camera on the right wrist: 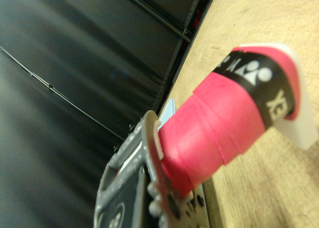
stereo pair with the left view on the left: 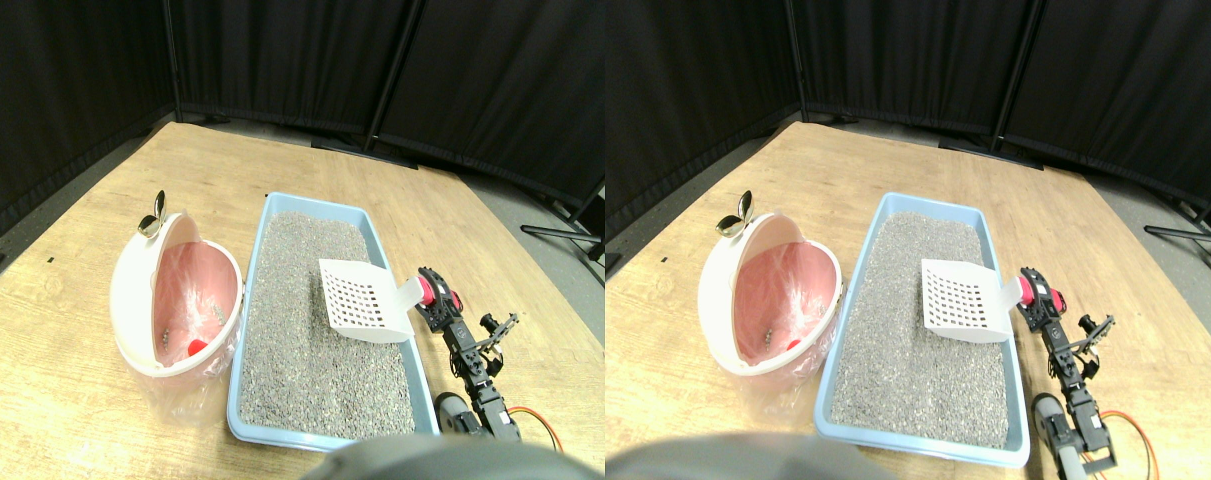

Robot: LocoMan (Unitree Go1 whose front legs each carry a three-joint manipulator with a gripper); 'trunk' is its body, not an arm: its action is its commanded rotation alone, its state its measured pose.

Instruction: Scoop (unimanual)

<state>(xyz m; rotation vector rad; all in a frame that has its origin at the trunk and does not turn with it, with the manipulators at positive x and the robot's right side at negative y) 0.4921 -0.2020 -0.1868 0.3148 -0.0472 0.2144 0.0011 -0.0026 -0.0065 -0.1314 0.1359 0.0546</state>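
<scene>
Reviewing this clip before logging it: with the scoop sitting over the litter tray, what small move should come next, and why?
Probably tip the white slotted scoop down and push its front edge into the grey litter. Its basket looks empty, poised above the blue tray, with its pink-wrapped handle at the right claw. The pink-lined bin to the left would come afterwards.

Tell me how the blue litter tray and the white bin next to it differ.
The blue litter tray is a shallow rectangle, while the white bin is round and deeper. The tray is filled with grey litter; the bin has a pink liner with only a few bits, one red. The white scoop sits over the tray, not the bin. Both rest on the wooden table.
</scene>
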